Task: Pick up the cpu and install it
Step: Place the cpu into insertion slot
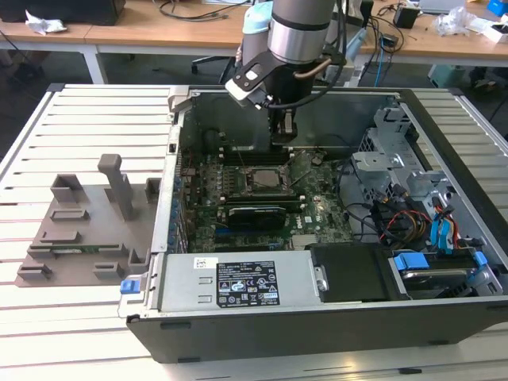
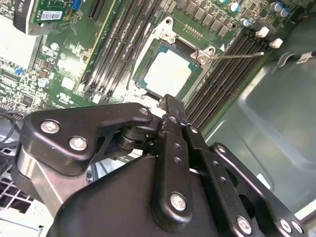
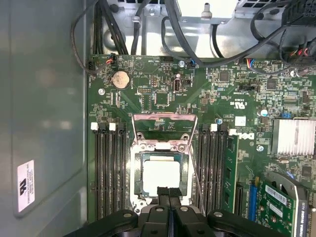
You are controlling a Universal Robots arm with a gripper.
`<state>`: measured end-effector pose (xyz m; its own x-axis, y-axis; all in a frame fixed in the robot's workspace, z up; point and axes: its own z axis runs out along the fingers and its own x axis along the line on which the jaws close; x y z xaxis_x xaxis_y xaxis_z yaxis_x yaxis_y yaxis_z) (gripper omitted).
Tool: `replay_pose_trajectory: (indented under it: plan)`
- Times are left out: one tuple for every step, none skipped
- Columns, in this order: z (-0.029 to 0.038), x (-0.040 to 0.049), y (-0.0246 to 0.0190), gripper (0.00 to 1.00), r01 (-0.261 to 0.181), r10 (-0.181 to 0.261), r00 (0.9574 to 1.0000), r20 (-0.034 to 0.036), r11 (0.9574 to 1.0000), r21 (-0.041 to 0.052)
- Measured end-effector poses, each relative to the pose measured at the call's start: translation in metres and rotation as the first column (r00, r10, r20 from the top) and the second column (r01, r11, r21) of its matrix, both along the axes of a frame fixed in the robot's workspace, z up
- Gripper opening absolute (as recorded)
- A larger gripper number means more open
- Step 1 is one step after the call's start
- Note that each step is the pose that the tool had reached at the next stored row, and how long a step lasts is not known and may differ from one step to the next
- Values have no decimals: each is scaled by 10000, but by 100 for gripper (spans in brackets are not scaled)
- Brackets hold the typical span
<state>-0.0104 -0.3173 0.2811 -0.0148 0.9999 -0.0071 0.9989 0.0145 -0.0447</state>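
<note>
The cpu, a flat square chip with a pale silver top, lies seated in the socket of the green motherboard inside the open computer case. The socket's metal load plate stands flipped open beside it, and the thin retention lever is raised. My gripper hangs just above the chip's edge, apart from it. Its two black fingers are pressed together, shut on nothing.
Memory slots flank the socket on both sides. A black card lies across the board in front of the socket. The drive cage and cables fill the exterior view's right. A grey fixture tray sits outside the case at the exterior view's left.
</note>
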Motion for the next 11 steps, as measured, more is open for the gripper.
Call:
replay_pose_trajectory:
  plan:
    - [20,0,0,11,0,0,10000,0,10000,0]
    - [33,0,0,11,0,0,10000,-1,10000,0]
    - [63,0,0,11,0,0,10000,0,10000,-1]
    - [96,0,0,11,0,0,10000,0,10000,0]
    - [117,0,0,11,0,0,10000,0,10000,0]
    - [136,0,0,11,0,0,10000,0,10000,0]
    - [151,0,0,11,0,0,10000,-1,10000,0]
    - [185,0,0,11,0,0,10000,-1,10000,0]
    - [235,0,0,11,0,0,10000,-1,10000,-1]
    - [255,0,0,11,1,-1,10000,0,10000,0]
    - [276,0,0,11,0,0,10000,0,10000,0]
